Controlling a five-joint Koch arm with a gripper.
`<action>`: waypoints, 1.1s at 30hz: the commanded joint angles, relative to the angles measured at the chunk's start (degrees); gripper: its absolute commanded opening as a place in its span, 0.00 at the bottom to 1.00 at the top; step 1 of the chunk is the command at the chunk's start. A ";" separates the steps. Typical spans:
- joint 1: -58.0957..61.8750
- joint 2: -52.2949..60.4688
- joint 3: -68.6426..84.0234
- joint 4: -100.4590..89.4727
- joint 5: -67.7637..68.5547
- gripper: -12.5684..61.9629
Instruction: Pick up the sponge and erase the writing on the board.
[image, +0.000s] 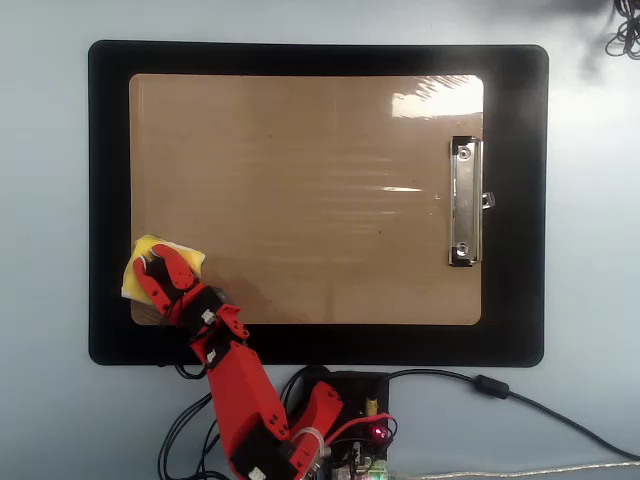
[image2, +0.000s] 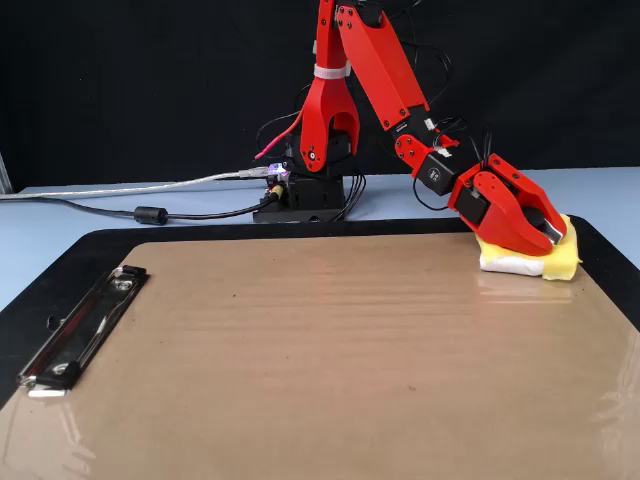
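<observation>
A hobby robotics bench or small lab setup, not a home room: a pale blue table (image2: 60, 250) carries a black mat (image: 310, 58) under a brown clipboard (image: 300, 180), staged before a plain black backdrop (image2: 150, 80). The red arm's base (image2: 310, 195) has an exposed circuit board with a lit LED (image: 377, 432), and loose cables (image2: 150, 213) trail across the tabletop

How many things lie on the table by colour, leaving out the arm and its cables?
Yellow: 1, the sponge, under the tool.
Brown: 1, the board.
Black: 1, the mat framing the board.
Silver: 1, the clip on the board.
Total: 4. No writing shows on the board.
</observation>
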 joint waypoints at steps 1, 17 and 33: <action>-1.85 0.79 1.85 -0.44 -1.93 0.06; -5.80 9.58 11.60 -0.44 -1.58 0.16; 0.88 19.16 5.98 -3.52 -1.93 0.61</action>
